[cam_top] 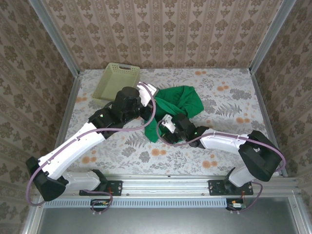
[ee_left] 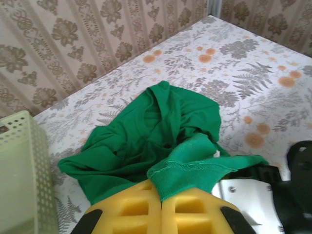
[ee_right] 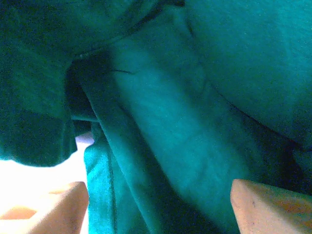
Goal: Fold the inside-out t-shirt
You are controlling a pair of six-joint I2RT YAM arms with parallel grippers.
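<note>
White arms (cam_top: 73, 146), yellow-fingered left gripper (ee_left: 160, 200) (purple cables (cam_top: 154, 108)).

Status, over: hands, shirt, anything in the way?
Left hand shut on the t-shirt hem. Right hand open, astride the cloth. The t-shirt bunched, unfolded. Basket close beside it, far left.

The bunched green t-shirt (cam_top: 181, 103) fills the middle of the tabletop (cam_top: 229, 92). My left arm (cam_top: 83, 139) and right arm (cam_top: 219, 140) meet at its near edge, leaving no way through between them. The lattice basket (cam_top: 116, 80) blocks the far left corner, just beside my left arm. Right of the cloth the tabletop lies bare up to the wall (cam_top: 275, 73). Cloth crowds the wide gap of my right jaws.
</note>
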